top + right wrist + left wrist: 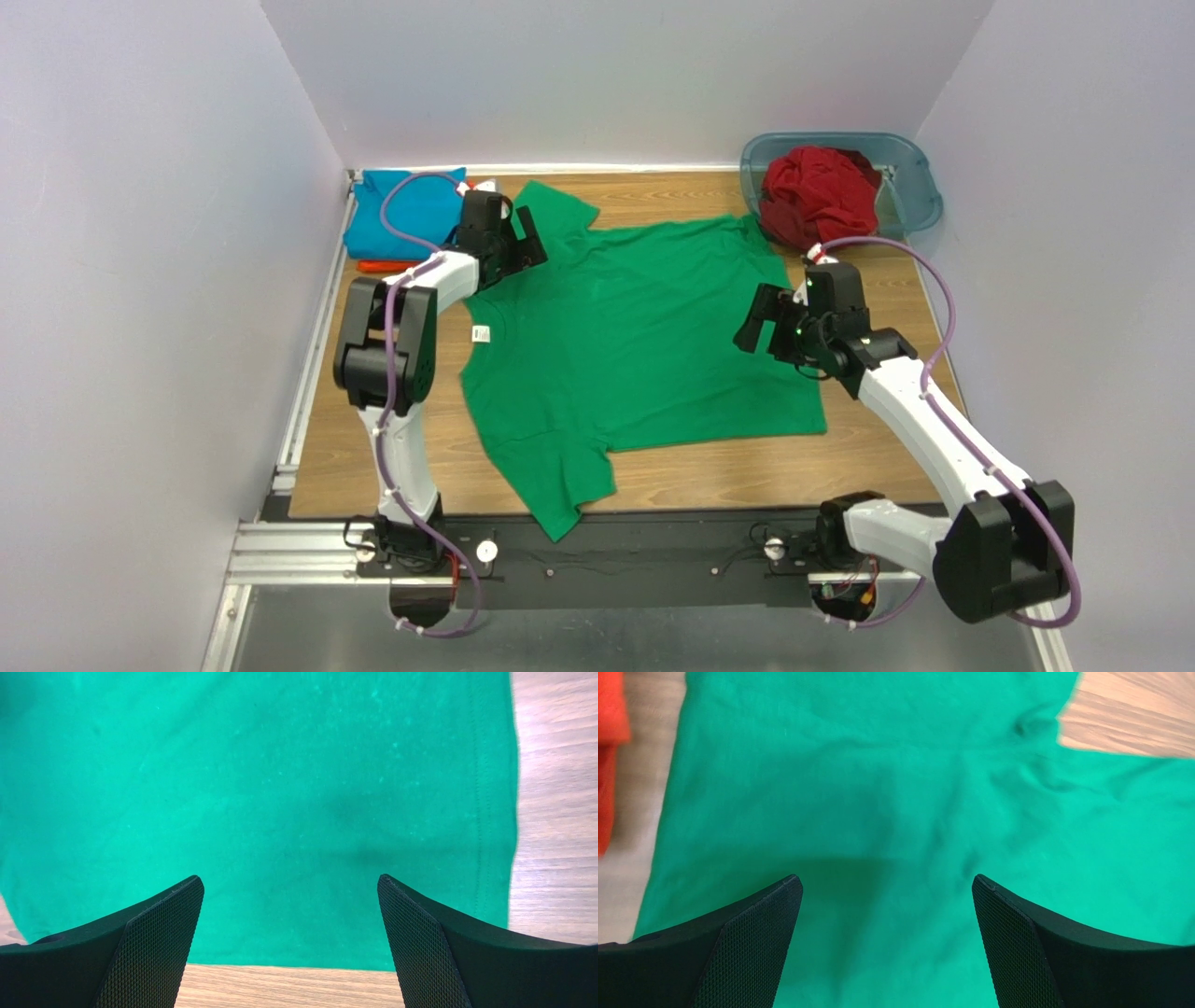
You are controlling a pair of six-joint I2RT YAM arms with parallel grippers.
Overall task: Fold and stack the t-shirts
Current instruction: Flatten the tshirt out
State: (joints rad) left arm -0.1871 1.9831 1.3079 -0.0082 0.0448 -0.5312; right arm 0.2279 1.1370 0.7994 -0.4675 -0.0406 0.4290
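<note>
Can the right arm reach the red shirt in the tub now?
Probably yes: the right gripper is open and empty; the red shirt lies uncovered in the open tub, nothing between them.

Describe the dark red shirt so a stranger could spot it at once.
Start at the wooden table and go to its far right corner, where a translucent blue tub sits. The dark red shirt lies bunched inside it. It alone is red and crumpled; the green shirt lies flat.

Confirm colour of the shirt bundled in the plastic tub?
Dark red shirt, bunched inside the translucent blue-grey tub; shows best in the top external view.
</note>
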